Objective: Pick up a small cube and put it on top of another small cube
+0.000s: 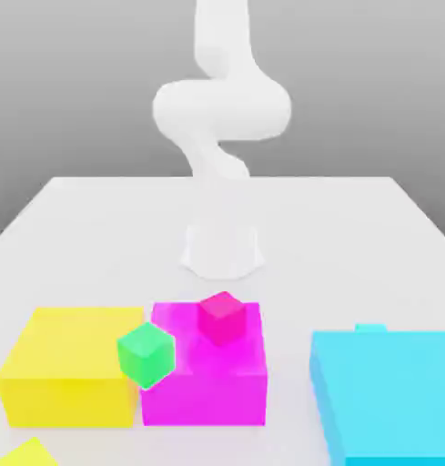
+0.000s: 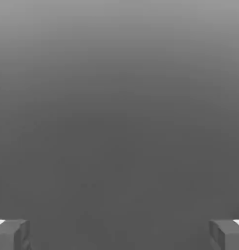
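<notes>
A pale tabletop (image 1: 289, 241) spreads out under a grey backdrop. The white robot arm (image 1: 221, 109) rises from its far part. Near the front, at the exterior view's right, lies a big flat cyan block (image 1: 389, 391); a yellow block (image 1: 75, 364) sits at the exterior view's left, with a magenta block (image 1: 203, 391) between the two. The gripper (image 2: 119, 237) is spread wide — nothing is between its fingers. Then the small cubes: a green cube (image 1: 146, 355) appears in front of the gap between yellow and magenta, a red-pink cube (image 1: 222, 318) appears over the magenta block — whether it touches, I cannot tell. A yellow corner (image 1: 27, 453) pokes in at the bottom edge, and a cyan bit (image 1: 371, 328) peeks from behind the big block.
</notes>
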### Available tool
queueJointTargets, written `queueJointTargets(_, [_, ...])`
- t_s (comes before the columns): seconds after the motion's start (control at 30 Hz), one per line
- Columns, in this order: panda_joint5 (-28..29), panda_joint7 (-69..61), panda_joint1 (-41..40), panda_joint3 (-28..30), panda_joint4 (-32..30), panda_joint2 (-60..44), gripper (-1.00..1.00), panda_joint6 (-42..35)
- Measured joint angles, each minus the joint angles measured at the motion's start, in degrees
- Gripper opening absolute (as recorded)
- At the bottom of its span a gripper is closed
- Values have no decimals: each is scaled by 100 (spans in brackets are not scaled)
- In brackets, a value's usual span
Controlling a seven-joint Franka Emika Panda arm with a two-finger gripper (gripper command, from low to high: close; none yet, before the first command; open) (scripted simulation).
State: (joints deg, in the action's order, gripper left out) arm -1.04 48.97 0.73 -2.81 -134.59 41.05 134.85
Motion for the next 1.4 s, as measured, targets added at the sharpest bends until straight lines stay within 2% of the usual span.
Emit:
queueJointTargets(0.37, [-188,1734,429,-1502,-1319,-2307,0,1487])
queueJointTargets(0.5, [-31,2507,596,-2022,-1788,-3145,0,2015])
queueJointTargets(0.63, [386,3463,887,-2373,-2255,-4023,0,2538])
queueJointTargets(0.73, [1042,4241,1235,-2163,-2406,-4691,0,2952])
queueJointTargets(0.9, [2233,5186,2331,-822,-2195,-5730,0,3721])
queueJointTargets(0.93, [2336,5270,2508,-621,-2163,-5869,-100,3833])
queueJointTargets(1.17, [2351,5281,2525,-603,-2162,-5874,-100,3848])
queueJointTargets(1.3, [1501,4634,1942,-1384,-2338,-5176,-100,3328])
queueJointTargets(1.4, [700,4023,1841,-1657,-2453,-4537,-100,2905])
